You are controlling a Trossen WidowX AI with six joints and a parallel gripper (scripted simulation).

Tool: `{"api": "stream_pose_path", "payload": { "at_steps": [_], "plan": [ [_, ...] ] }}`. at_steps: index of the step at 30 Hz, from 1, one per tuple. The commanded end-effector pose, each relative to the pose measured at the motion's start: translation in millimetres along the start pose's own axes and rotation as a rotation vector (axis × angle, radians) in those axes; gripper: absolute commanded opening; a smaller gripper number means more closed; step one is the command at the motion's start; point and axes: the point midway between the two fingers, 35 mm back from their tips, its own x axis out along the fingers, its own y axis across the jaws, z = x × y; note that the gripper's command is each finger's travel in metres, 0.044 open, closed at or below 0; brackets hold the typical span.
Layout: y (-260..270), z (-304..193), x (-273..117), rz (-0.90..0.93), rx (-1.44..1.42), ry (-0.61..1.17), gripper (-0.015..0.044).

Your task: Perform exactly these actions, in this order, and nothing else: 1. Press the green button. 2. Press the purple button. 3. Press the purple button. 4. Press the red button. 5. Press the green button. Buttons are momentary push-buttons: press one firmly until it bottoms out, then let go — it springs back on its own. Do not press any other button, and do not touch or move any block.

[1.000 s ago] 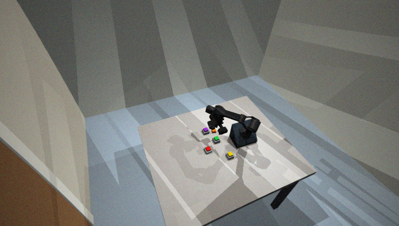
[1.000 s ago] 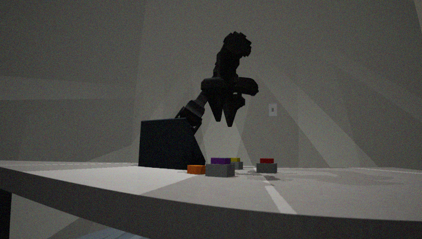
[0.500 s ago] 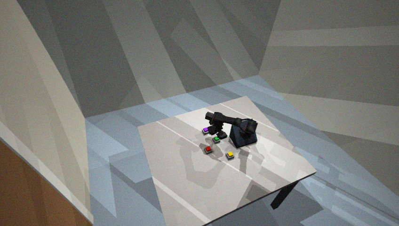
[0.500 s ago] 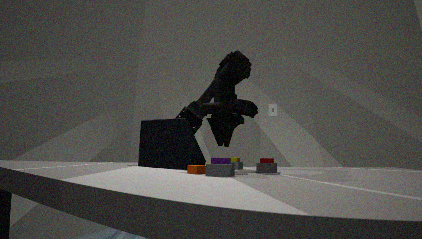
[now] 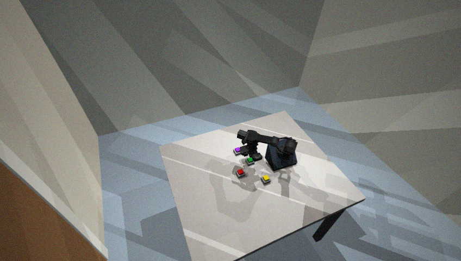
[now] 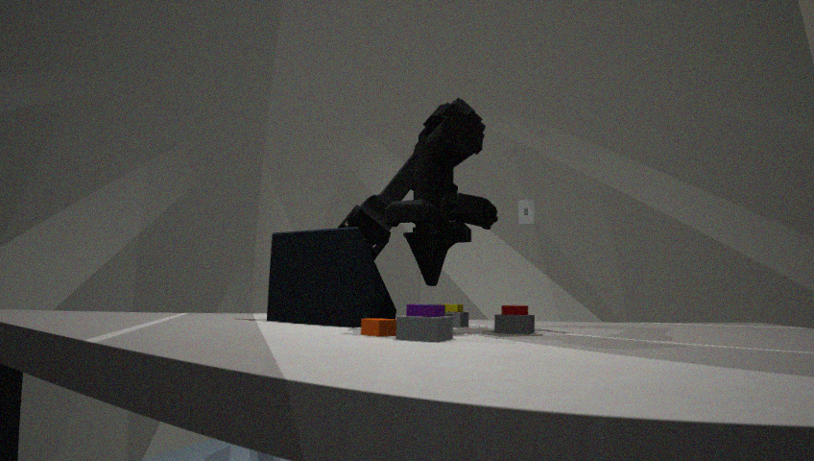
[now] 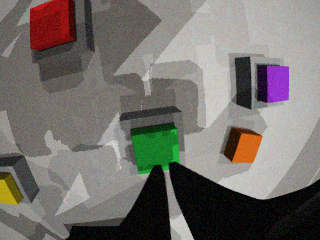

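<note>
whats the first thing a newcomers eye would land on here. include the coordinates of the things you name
Probably the black robot arm point(image 5: 265, 138) point(image 6: 399, 177), reaching from its dark base point(image 5: 274, 158) point(image 6: 325, 277) with its closed gripper point(image 6: 432, 283) point(image 7: 164, 170) pointing down. Next come the bright push-buttons on the pale table point(image 5: 210, 200) point(image 6: 514, 376): in the wrist view, green point(image 5: 249, 159) point(image 7: 156, 149) sits just beyond the fingertips, red point(image 5: 240, 171) point(image 6: 514, 309) point(image 7: 51, 24) upper left, purple point(image 5: 237, 149) point(image 6: 425, 309) point(image 7: 277, 83) at right.

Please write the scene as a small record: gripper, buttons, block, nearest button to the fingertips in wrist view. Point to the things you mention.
gripper point(image 5: 250, 156) point(image 6: 432, 283) point(image 7: 164, 170): shut, above the table
buttons: green button point(image 5: 250, 160) point(image 7: 156, 148), purple button point(image 5: 237, 149) point(image 6: 424, 309) point(image 7: 276, 84), red button point(image 5: 240, 171) point(image 6: 514, 309) point(image 7: 52, 25), yellow button point(image 5: 266, 178) point(image 6: 454, 307) point(image 7: 8, 189)
block: orange point(image 6: 377, 327) point(image 7: 244, 145), beside purple button
nearest to fingertips: green button
pressing: none, fingertips above purple button's height in exterior view
</note>
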Motion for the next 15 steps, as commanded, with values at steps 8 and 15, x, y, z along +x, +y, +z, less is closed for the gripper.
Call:
{"api": "stream_pose_path", "payload": {
  "at_steps": [8, 15],
  "plan": [
    [1, -1, 17, 0.006, 0.007, 0.000, 0.0020],
    [1, -1, 28, 0.006, 0.007, 0.000, 0.0020]
  ]
}}
